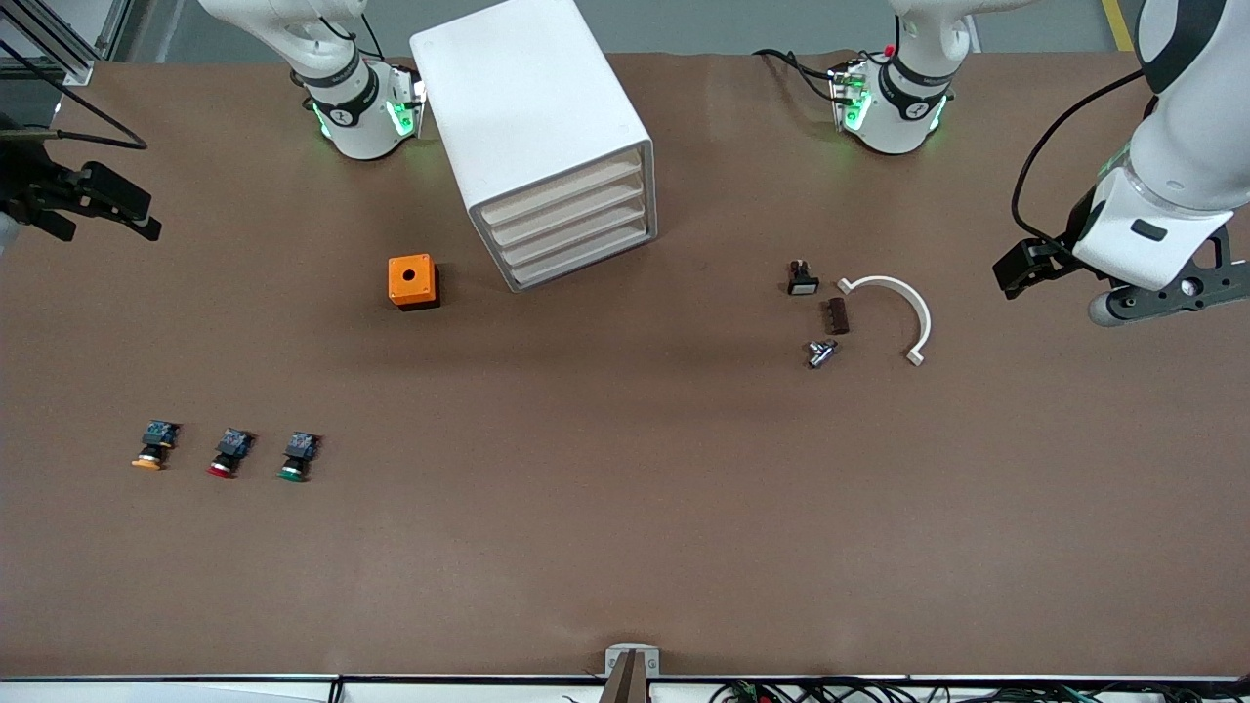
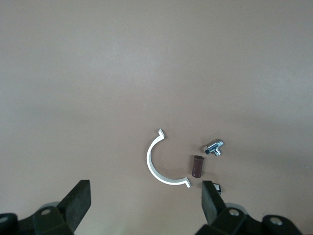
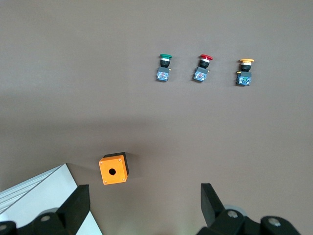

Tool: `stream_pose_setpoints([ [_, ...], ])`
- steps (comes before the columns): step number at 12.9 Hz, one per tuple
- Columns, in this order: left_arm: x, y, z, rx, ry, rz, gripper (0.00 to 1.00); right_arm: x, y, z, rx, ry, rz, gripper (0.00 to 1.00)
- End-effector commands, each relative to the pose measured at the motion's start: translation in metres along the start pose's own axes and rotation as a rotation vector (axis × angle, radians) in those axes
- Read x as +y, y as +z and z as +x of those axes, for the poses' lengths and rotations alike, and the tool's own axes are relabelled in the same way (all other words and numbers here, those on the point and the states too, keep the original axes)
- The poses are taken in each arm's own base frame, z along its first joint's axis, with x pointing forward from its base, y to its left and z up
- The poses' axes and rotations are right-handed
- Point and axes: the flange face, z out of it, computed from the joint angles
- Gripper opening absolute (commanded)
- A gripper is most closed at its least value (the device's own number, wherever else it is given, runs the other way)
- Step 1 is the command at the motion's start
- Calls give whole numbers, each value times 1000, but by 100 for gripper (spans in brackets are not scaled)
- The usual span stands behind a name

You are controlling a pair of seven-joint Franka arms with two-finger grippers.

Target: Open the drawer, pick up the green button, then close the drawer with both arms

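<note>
you get even, soft overhead light across the brown tabletop (image 1: 625,508), bright enough to read every small part. shadows are faint and short: a soft dark patch lies under the white cabinet (image 1: 532,127) on the side nearer the front camera, and a thin one hugs the orange box (image 1: 412,281). the arms' glossy shells carry mild glare, and green lamps glow at their bases. in both wrist views the tabletop looks duller and greyer, dimming toward the corners, while the left pincer (image 2: 144,203) and right pincer (image 3: 144,203) fingertips look slightly soft at the frame edge.
</note>
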Motion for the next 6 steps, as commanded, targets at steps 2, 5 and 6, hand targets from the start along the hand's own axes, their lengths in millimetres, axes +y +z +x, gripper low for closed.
stream_pose_setpoints([
  [2, -7, -11, -7, 7, 9, -10, 100, 7, -2, -2, -2, 19, 11, 100],
  [5, -19, -14, -5, 7, -14, -24, 100, 11, -3, -2, 2, 22, 7, 100],
  [6, -20, -16, -6, 0, -19, -52, 100, 12, -3, -2, 2, 22, 4, 100],
])
